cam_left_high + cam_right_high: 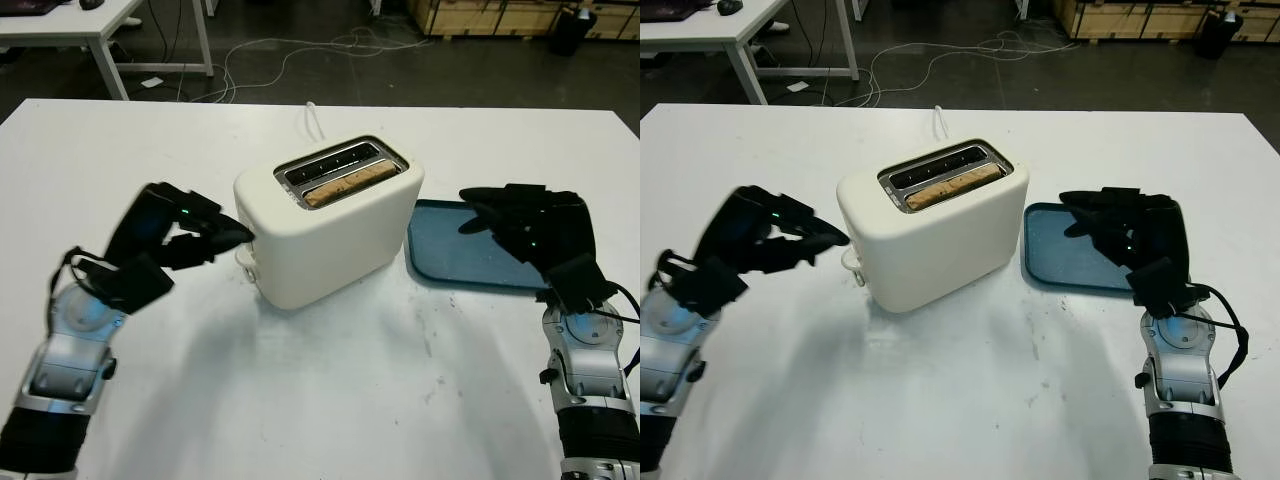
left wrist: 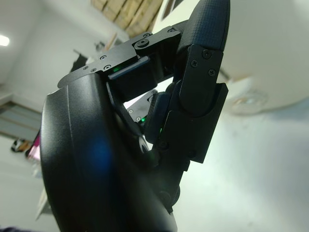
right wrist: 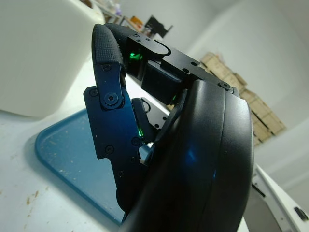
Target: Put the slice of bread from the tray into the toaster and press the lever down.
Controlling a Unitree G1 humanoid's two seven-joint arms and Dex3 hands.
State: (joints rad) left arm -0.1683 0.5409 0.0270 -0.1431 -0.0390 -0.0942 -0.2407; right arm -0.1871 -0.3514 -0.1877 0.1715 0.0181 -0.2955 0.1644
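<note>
**Bread in toaster, left hand at the lever**

Cream, rounded two-slot toaster point(image 1: 330, 225) standing mid-table on a white table point(image 1: 330, 400), turned at an angle. Slice of bread point(image 1: 347, 186) sitting in the nearer slot: pale tan, speckled top edge showing level with the slot opening, the rest hidden inside. Farther slot dark. Small cream lever point(image 1: 246, 262) low on the toaster's left end. No readable brand, label or writing anywhere on the toaster or tray.

Left hand point(image 1: 195, 235) left of the toaster, black fingers curled and bunched, fingertips reaching to the toaster's left end just above the lever; actual contact with the lever impossible to tell. Nothing held.

Blue-grey tray point(image 1: 450, 250) lying flat just right of the toaster, scattered with crumbs. Right hand point(image 1: 1120, 235) hovering over the tray's right part, holding nothing, open.

White cord point(image 1: 312, 118) trailing away behind the toaster toward the far table edge.
</note>
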